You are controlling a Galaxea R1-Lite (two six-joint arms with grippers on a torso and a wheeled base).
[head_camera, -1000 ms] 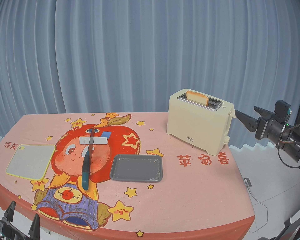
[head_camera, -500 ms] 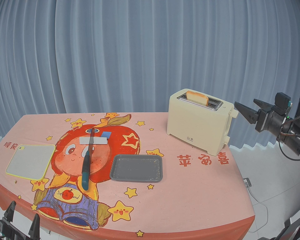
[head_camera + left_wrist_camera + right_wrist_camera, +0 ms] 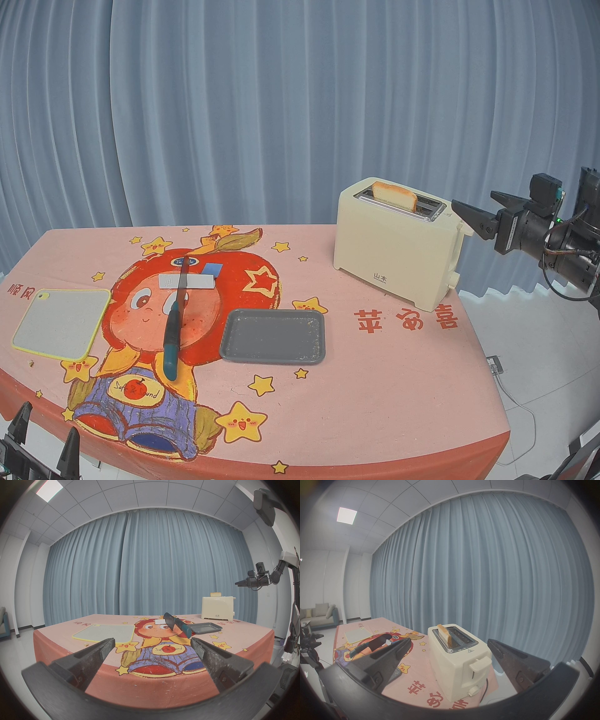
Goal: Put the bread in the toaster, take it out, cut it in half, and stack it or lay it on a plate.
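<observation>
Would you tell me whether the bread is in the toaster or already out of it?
In. The bread stands upright in one slot of the toaster, its top edge poking above the rim.

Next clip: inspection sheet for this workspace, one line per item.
Surface: table under a pink cartoon cloth.
Job's things: bread upright in the toaster, far right; grey plate bare, centre; cutting board left; knife lying across a white block.
Clutter: small blue piece beside the block.
Grippers: right gripper open, beside the toaster; left gripper open, low at the near left edge.
Cables: a cable on the floor right of the table.
Surroundings: blue curtain behind.
</observation>
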